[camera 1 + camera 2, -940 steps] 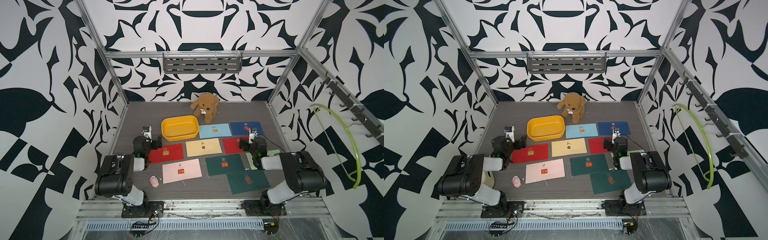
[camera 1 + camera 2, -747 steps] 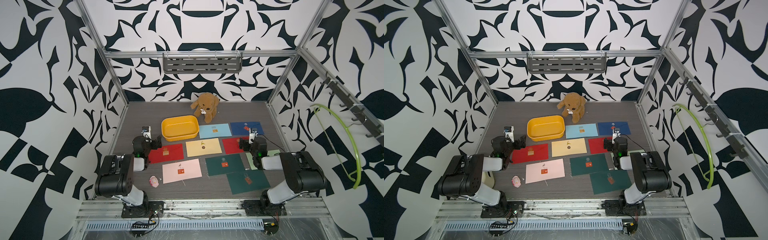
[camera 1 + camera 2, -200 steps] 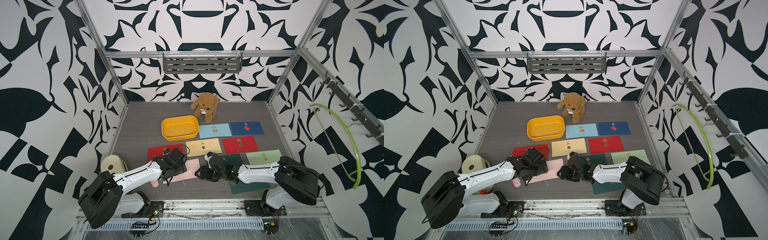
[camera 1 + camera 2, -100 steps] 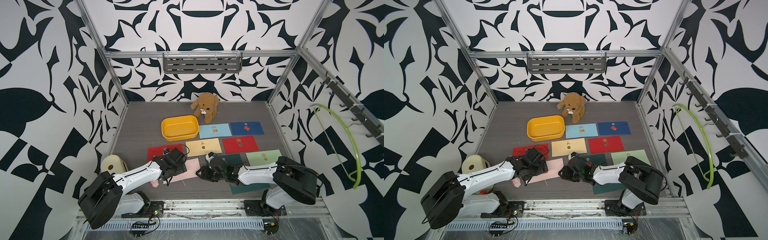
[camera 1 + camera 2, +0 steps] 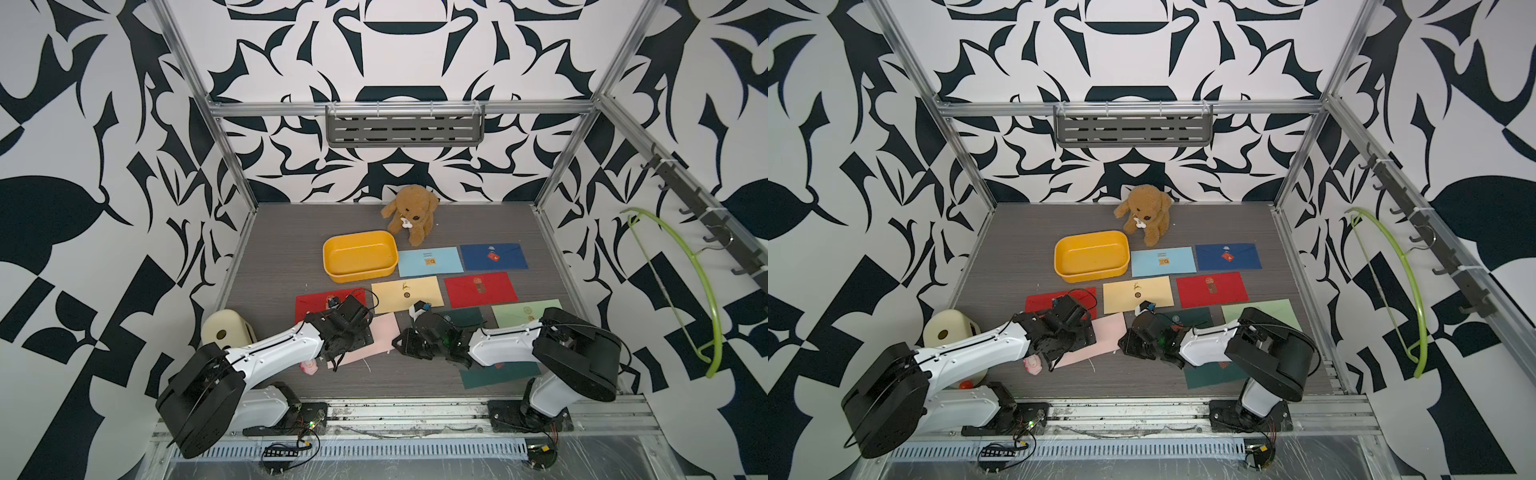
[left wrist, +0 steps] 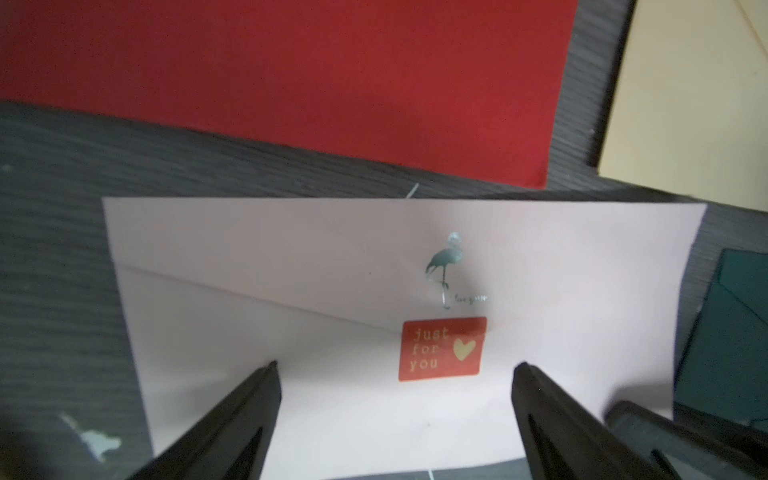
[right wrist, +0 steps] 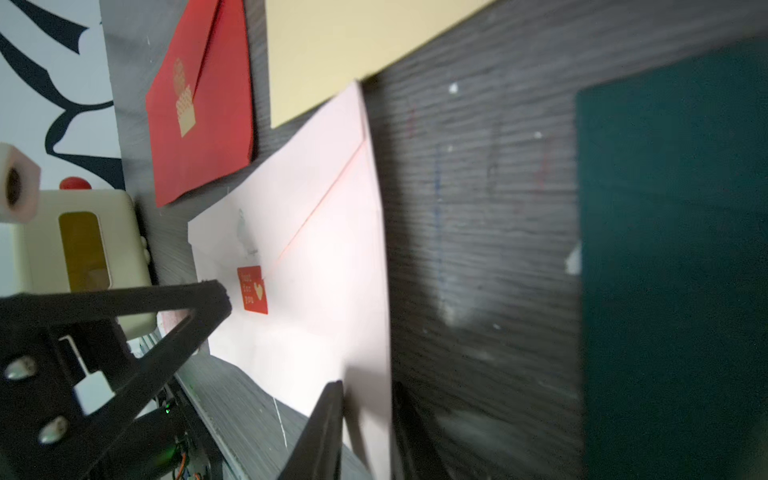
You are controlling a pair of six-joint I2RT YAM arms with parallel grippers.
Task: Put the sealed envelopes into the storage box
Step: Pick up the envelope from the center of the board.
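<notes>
The pink envelope (image 5: 384, 330) (image 5: 1113, 330) with a red sticker seal lies at the front middle of the table. My left gripper (image 5: 351, 338) (image 6: 395, 365) stands open over its left half, fingertips spread wide on the paper. My right gripper (image 5: 401, 343) (image 7: 368, 384) has come in from the right, its jaws nearly together with the envelope's raised right edge between them. The yellow storage box (image 5: 359, 275) (image 5: 1092, 272) stands empty behind. Several other envelopes lie flat: red (image 5: 316, 301), yellow (image 5: 407, 291), light blue (image 5: 430, 262), navy (image 5: 494, 255), a second red (image 5: 480, 289), pale green (image 5: 519, 311), dark green (image 5: 461, 318).
A brown plush dog (image 5: 411, 212) sits behind the storage box. A cream rounded box (image 5: 224, 330) stands at the front left. A small pink thing (image 5: 309, 367) lies by the left arm. A green hanger (image 5: 702, 291) hangs on the right wall.
My right gripper's jaws have narrowed around the pink envelope's right edge, which now stands lifted. Both arms have moved in to the envelope; seconds earlier they were drawn back at the sides.
</notes>
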